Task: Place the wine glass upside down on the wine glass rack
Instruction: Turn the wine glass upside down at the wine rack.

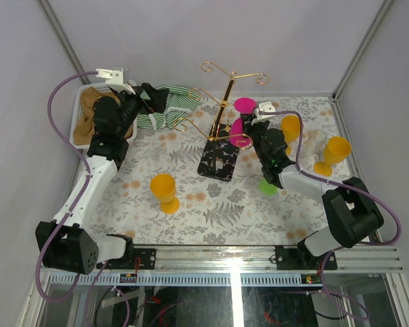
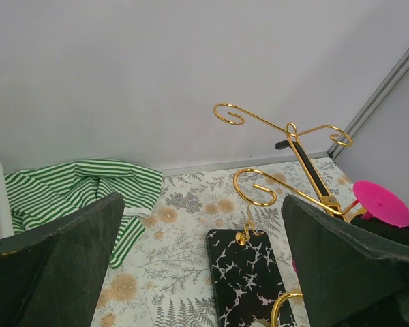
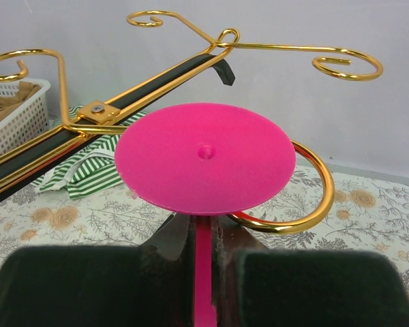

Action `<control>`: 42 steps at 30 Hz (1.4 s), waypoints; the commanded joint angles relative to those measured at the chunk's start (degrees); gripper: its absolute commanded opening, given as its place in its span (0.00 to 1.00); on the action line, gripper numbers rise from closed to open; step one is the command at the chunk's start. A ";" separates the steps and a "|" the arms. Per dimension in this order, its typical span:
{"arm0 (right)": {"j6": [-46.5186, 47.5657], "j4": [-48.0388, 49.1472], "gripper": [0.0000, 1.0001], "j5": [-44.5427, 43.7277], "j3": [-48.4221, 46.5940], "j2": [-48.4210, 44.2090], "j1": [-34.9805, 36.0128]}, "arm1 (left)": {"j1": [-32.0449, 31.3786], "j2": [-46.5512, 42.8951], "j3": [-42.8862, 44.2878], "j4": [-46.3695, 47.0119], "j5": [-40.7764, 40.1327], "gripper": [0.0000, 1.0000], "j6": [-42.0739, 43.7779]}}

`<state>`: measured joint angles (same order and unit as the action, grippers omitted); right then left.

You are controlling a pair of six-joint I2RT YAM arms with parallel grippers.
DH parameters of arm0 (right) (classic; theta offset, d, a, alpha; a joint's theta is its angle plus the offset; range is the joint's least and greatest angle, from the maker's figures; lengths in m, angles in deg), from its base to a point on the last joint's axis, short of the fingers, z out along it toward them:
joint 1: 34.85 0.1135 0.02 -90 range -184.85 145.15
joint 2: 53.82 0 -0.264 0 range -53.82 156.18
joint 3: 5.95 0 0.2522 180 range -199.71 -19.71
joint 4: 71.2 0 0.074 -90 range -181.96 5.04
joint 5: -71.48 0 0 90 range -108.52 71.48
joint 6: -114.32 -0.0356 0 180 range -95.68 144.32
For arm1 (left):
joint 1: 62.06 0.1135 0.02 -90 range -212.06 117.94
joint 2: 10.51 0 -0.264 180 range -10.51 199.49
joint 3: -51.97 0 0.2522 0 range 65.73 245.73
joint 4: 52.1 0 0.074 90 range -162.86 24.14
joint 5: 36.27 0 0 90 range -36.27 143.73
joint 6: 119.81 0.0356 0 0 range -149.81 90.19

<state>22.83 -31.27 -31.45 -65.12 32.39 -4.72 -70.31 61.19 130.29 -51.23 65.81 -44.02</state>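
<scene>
Clamping inverted wine glass (image 3: 203, 160) stem, right jaws beside rack (image 3: 99, 111) hook

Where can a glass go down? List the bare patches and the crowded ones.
Free: the near strip between the lone yellow glass and the green glass, before the rack base; also the cloth between the striped towel and that yellow glass. Crowded: far right, where two yellow glasses stand beside the right arm.
</scene>
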 commanded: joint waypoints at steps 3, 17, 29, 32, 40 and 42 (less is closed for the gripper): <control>1.36 4.57 0.00 -6.75 -3.37 0.29 -0.06 | 0.12 -0.13 -0.20 4.28 -0.65 1.00 0.62; 1.51 3.84 0.00 -12.91 -1.07 -2.13 -0.03 | 0.12 0.27 -0.36 4.36 -0.47 1.00 0.42; 1.17 3.76 0.00 -15.38 3.32 -3.63 -0.07 | 0.12 0.61 -0.13 4.50 -0.36 1.00 0.33; 1.36 3.44 0.00 -15.73 3.81 -4.15 -0.07 | 0.08 0.54 -0.22 4.45 -0.33 1.00 0.33; 0.92 2.03 0.00 -12.16 5.27 -5.89 -0.06 | 0.07 0.28 -0.74 4.51 -0.73 1.00 0.51; 0.88 1.79 0.00 -11.13 5.76 -6.41 -0.04 | 0.08 0.30 -0.83 4.51 -0.81 1.00 0.51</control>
<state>23.72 -29.28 -42.99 -60.46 28.48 -4.46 -70.31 61.58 130.11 -50.92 65.79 -44.02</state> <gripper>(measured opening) 0.059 0.996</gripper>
